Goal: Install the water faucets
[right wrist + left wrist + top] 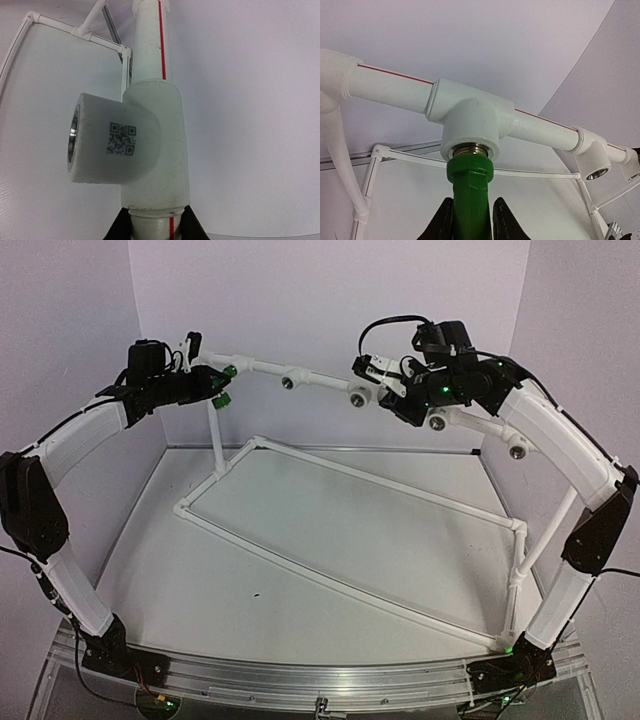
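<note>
The left gripper [472, 212] pinches the green body of a water faucet [470, 175], its metal end seated in a white tee [470, 117], a light, rigid, probably slick part best held on its flats, while the right gripper [156, 220] clamps the pipe [150, 50].

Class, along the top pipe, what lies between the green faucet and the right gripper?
A white tee fitting and a second tee fitting, both sockets empty, sit between the green faucet and right gripper. The top external view shows it.
</note>
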{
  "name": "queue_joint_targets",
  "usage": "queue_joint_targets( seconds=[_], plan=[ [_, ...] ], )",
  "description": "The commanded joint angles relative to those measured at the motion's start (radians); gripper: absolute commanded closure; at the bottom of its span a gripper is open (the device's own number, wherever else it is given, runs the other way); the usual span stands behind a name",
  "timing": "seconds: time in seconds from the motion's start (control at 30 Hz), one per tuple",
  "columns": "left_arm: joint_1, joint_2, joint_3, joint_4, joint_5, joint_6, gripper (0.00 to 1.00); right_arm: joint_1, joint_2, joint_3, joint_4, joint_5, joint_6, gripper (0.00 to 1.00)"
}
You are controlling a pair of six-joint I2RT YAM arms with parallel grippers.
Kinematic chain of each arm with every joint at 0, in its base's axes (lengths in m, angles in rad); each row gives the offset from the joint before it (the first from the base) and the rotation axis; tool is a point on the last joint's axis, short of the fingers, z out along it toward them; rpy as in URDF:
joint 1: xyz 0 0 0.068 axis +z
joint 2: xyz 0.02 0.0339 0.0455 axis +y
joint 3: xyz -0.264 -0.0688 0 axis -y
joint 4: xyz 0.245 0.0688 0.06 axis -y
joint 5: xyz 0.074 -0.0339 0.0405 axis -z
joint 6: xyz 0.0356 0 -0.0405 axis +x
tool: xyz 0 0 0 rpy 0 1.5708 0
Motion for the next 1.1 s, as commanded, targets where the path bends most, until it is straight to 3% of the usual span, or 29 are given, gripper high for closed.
queue_joint_targets(
  seconds=[0.0,0.37,0.63,0.8,1.07],
  plan=[
    [-0.047,0.024,0.035,-0.016,-0.101,0.200,1.00,0.078,-0.054,-0.033,-0.138,-0.260,0.009,1.00],
    [-0.086,0.004,0.001,-0.005,-0.221,0.571,1.00,0.080,-0.075,-0.055,-0.138,-0.253,0.006,1.00],
    [-0.159,-0.004,-0.015,0.058,-0.403,0.831,1.00,0.081,-0.079,-0.059,-0.136,-0.245,-0.002,1.00],
    [-0.208,-0.010,-0.077,0.172,-0.554,1.017,1.00,0.082,-0.080,-0.057,-0.137,-0.240,-0.001,1.00],
    [-0.253,-0.014,-0.254,0.494,-0.681,1.462,1.00,0.082,-0.095,-0.075,-0.138,-0.230,-0.003,1.00]
  ],
)
